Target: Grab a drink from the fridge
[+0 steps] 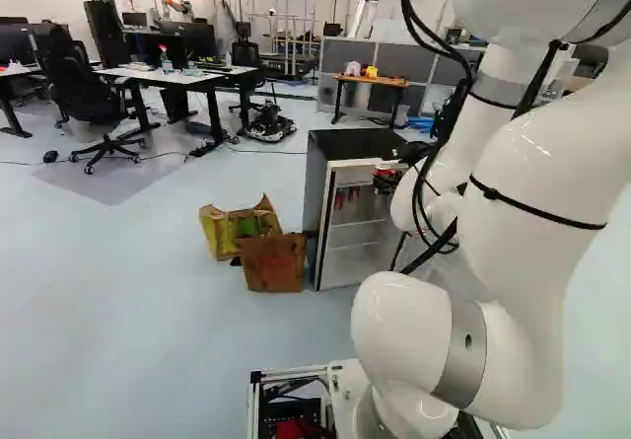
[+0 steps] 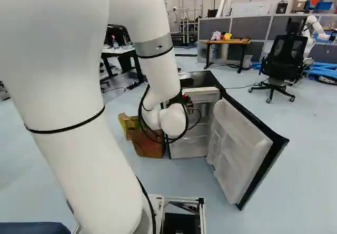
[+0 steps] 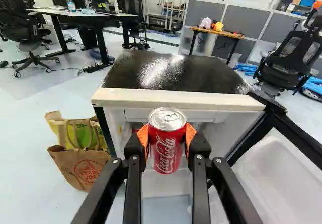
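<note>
Item one, your gripper point(image 1: 389, 177): one, black, pinching the drink from two sides with its orange pads point(image 3: 143, 137). Item two, your red can point(image 3: 167, 141): one, upright, silver lid up, set between the two fingers, at the front of the fridge point(image 3: 183, 99) and lower than its top edge; you cannot tell from these views whether any of it is within the opening. Item three, the fridge itself: white interior, black top, standing ahead of your arm. Item four, its door point(image 2: 242, 144): swung wide open, white racks on the inner face. Item five, two small red items point(image 1: 346, 196): inside the fridge, side by side, too small for you to identify. Item six, a brown paper bag point(image 3: 83, 171) and a yellow-green bag point(image 3: 90, 133): near each other on the floor, beside the fridge, on the side away from the door. Item seven, a wooden table point(image 2: 227, 41): behind the fridge, well apart.
</note>
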Motion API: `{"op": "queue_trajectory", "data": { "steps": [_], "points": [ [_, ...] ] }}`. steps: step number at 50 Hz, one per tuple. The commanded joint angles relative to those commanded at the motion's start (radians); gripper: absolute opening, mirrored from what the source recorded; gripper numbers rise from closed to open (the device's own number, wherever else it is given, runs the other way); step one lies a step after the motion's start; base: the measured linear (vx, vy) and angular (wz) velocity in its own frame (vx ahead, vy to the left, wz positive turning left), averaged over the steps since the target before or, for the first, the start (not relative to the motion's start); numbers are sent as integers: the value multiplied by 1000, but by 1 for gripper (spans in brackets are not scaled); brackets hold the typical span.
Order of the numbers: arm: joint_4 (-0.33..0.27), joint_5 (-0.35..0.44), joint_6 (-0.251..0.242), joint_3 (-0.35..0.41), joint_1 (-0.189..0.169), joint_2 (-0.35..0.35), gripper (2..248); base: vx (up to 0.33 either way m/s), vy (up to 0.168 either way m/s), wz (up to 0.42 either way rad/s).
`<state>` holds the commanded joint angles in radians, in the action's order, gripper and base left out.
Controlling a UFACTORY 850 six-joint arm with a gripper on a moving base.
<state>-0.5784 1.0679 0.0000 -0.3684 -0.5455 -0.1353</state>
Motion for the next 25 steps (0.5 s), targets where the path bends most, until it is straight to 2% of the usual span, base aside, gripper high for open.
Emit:
{"op": "queue_trajectory", "data": {
  "steps": [25],
  "points": [
    [47, 0, 0, -14, 20, 55, 93, 0, 0, 0]
  ]
}}
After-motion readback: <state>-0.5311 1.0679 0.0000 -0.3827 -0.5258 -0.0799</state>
